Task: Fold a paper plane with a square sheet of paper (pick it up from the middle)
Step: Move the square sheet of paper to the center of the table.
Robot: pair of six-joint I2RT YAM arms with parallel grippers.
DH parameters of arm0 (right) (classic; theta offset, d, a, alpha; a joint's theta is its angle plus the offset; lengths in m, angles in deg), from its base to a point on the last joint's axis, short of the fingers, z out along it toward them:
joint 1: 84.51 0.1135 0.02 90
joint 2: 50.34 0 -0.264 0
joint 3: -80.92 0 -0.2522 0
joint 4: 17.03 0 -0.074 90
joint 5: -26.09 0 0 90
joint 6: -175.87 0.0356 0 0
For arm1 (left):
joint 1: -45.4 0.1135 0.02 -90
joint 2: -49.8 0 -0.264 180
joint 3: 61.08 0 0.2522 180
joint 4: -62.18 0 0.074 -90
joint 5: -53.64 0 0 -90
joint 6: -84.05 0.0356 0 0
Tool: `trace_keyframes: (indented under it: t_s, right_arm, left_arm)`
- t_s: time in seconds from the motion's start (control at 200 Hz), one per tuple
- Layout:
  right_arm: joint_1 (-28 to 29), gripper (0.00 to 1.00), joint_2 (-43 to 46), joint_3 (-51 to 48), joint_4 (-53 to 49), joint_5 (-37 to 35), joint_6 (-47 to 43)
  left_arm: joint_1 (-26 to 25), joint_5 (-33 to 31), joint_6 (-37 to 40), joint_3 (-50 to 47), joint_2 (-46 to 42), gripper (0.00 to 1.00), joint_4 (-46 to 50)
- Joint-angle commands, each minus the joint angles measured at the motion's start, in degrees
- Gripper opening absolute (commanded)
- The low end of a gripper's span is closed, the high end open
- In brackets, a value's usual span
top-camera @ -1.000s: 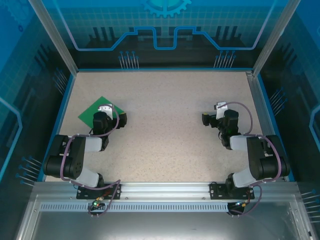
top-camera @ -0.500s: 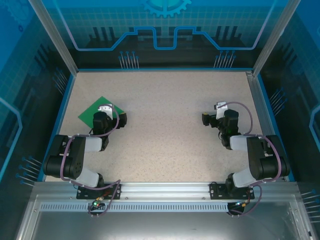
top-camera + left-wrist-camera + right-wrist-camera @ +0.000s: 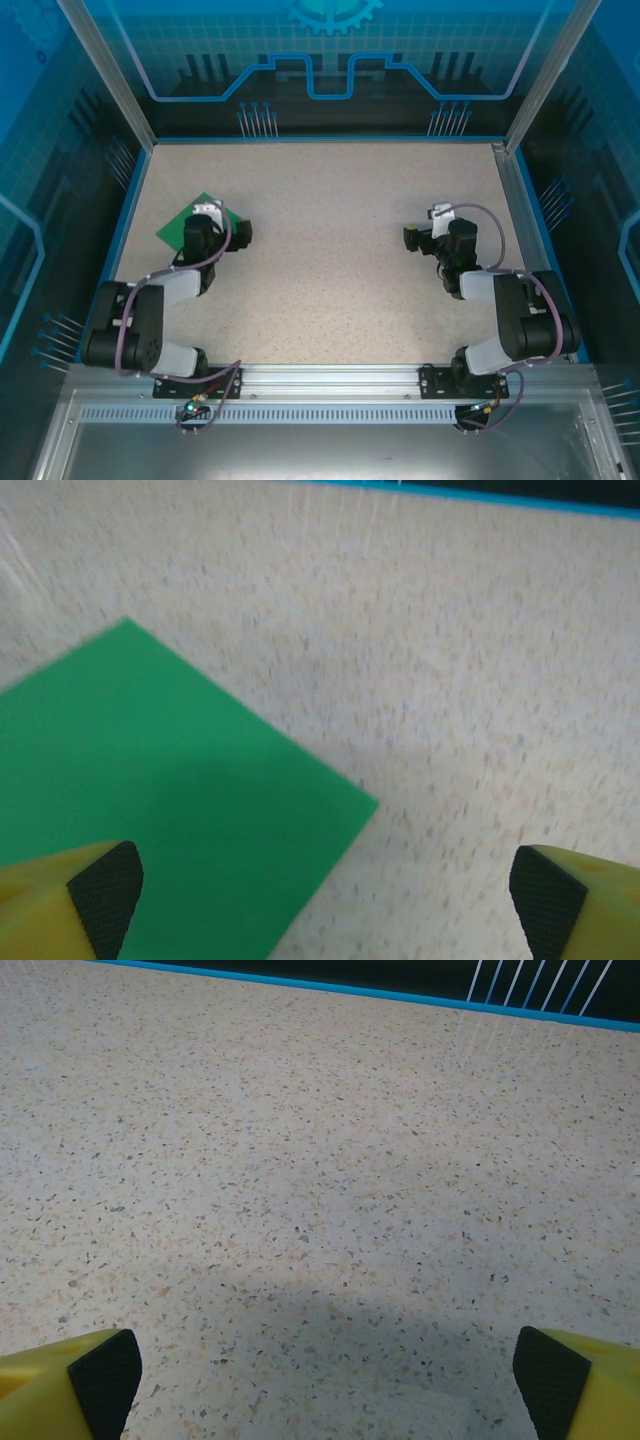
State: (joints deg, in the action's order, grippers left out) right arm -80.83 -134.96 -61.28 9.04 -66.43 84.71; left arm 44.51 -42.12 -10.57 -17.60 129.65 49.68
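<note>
Speckled beige worktop (image 3: pixel 330 250) with a blue border.
A bright green square sheet of paper (image 3: pixel 176 224) lies flat on its left side, near the left edge, turned like a diamond.

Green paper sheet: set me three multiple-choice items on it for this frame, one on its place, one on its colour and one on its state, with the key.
1. Where on the table does the square sheet of paper lie?
A. in the centre
B. on the left side, at the left arm's fingers
C. on the right side

2. What colour is the sheet?
A. white
B. yellow
C. green

3. What state is the sheet in?
A. flat and unfolded
B. folded into a dart
C. crumpled into a ball

Key:
1 B: the top view shows it on the left, partly under the left arm's fingers.
2 C: the top view and the left wrist view both show plain bright green.
3 A: the left wrist view shows a flat corner with straight edges and no crease.
</note>
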Motion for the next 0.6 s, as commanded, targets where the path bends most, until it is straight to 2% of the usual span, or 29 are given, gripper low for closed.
trace_keyframes:
  t_s: [0.0, 0.08, 0.165, 0.23, 0.325, 0.405, 0.595]
  right_arm:
    - [1.74, 0.99, 5.67, 3.69, -8.79, -1.99, -0.35]
    - [1.68, 0.99, 9.77, 9.65, -25.72, -1.84, 4.35]
    - [2.20, 0.99, 13.11, 11.66, -33.99, 1.72, 5.26]
    - [2.32, 0.99, 16.31, 10.95, -35.70, 5.11, 7.35]
    - [2.24, 0.99, 19.30, 11.24, -39.03, 5.58, 13.74]
    - [2.24, 0.99, 19.46, 12.80, -43.53, 5.89, 20.38]
    - [2.19, 1.00, 14.82, 16.44, -49.98, 11.59, 21.01]
  left_arm:
    - [1.42, -2.00, -9.28, 7.60, -4.87, 0.98, 17.98]
    - [1.42, 1.19, -11.79, 8.87, -6.50, 0.99, 20.61]
    - [1.42, 2.70, -15.73, 8.99, -7.71, 0.99, 20.48]
    - [1.43, 2.88, -18.19, 10.72, -6.87, 0.99, 22.61]
    - [1.48, 1.91, -19.98, 16.40, -3.36, 0.98, 29.97]
    - [1.50, 4.00, -20.19, 20.13, 0.27, 0.99, 33.22]
    - [1.44, 7.30, -22.08, 27.84, 9.86, 0.98, 39.69]
